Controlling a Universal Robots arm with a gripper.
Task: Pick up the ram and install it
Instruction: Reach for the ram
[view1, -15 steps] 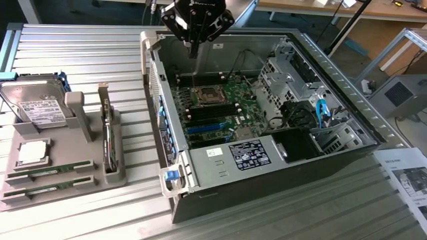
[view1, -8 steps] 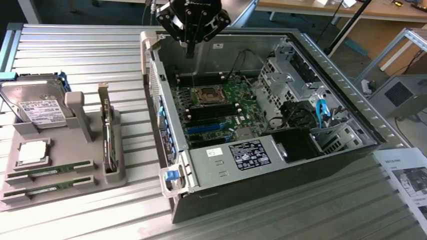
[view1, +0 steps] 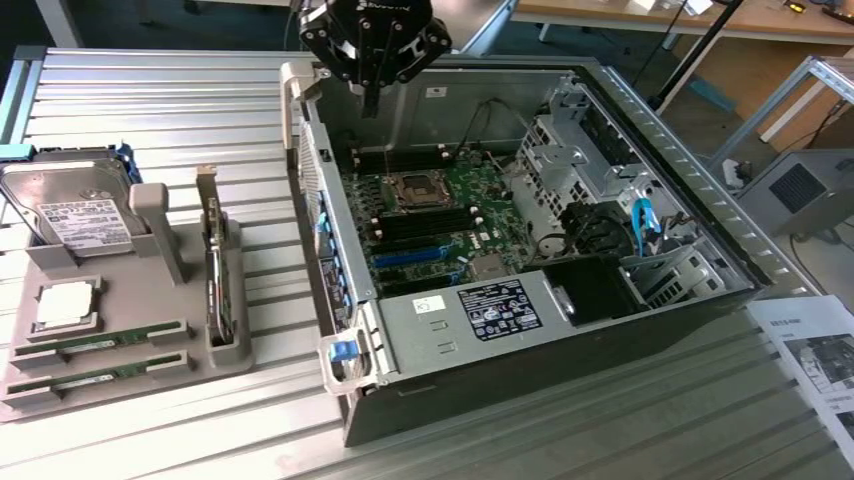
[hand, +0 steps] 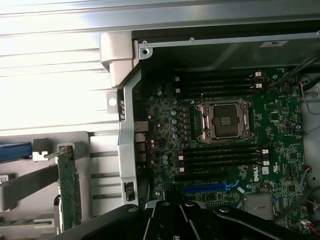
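Over a corner of the open case (view1: 561, 390): gripper (view1: 371, 98) clenched shut, grasping nothing.
Ram (view1: 100, 345): stood on its long edge in the grey tray (view1: 167, 290) beside its twin (view1: 94, 375), well apart from the gripper.

An exterior camera looks down steeply from high and well back on a ribbed metal table (view1: 174, 100), with the open computer case (view1: 674, 160) at centre and a grey parts tray (view1: 160, 300) at the exterior view's left; the wrist camera, riding on the arm behind the gripper (view1: 371, 98), faces straight down into the case from close above; both views share the motherboard (view1: 461, 225), its processor socket (view1: 416, 186), the case wall beside the tray, a strip of table and the tray's upright expansion card (view1: 218, 270).
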